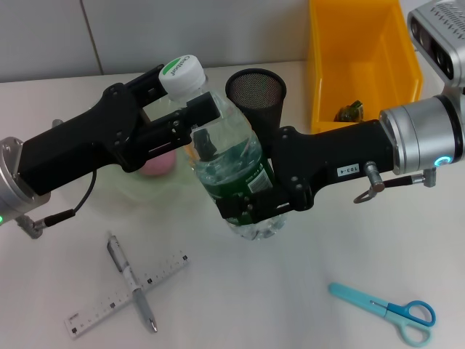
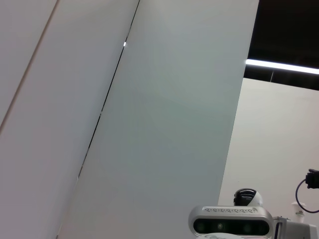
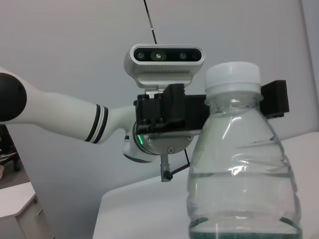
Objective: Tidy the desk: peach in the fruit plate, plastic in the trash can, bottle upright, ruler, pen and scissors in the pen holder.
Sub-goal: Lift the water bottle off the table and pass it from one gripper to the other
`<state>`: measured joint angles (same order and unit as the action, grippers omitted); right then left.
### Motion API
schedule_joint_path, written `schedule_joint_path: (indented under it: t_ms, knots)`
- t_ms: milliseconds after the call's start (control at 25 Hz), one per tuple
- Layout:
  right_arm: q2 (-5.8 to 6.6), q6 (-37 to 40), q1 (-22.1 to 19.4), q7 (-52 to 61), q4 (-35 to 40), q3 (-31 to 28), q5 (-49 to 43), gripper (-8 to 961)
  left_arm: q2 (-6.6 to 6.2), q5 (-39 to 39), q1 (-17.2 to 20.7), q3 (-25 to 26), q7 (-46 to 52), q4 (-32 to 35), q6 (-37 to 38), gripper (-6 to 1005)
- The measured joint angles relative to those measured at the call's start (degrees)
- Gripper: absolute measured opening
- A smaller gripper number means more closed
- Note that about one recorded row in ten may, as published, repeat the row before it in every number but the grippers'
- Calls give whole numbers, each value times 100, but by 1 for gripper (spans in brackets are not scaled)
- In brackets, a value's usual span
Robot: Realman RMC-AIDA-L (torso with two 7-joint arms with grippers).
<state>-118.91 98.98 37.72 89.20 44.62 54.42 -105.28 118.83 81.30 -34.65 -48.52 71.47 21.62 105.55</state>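
Note:
The clear bottle [image 1: 229,156] with its white cap [image 1: 182,73] stands tilted over the middle of the desk [image 1: 290,291]. Both arms hold it. My left gripper [image 1: 183,94] is shut on its neck just under the cap, its black fingers [image 3: 187,107] on either side. My right gripper [image 1: 232,178] is shut on the green-labelled lower body. The pink peach [image 1: 156,167] lies in the pale green fruit plate [image 1: 123,190], behind my left arm. The pen [image 1: 131,282] lies crossed over the ruler [image 1: 94,309] at the front left. The blue scissors [image 1: 385,311] lie at the front right. The black mesh pen holder [image 1: 256,94] stands behind the bottle.
The orange-yellow trash can [image 1: 363,58] stands at the back right with a small greenish object [image 1: 349,111] inside. My two arms cross the middle of the desk from both sides. The left wrist view shows mostly wall panels.

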Motion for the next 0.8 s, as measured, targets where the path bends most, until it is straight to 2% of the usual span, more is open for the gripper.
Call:
schedule_joint_path:
  t_ms: [800]
  knots:
    - [0, -12, 59, -15, 3, -2, -2, 773, -9, 24, 11, -19, -2, 0, 1, 736]
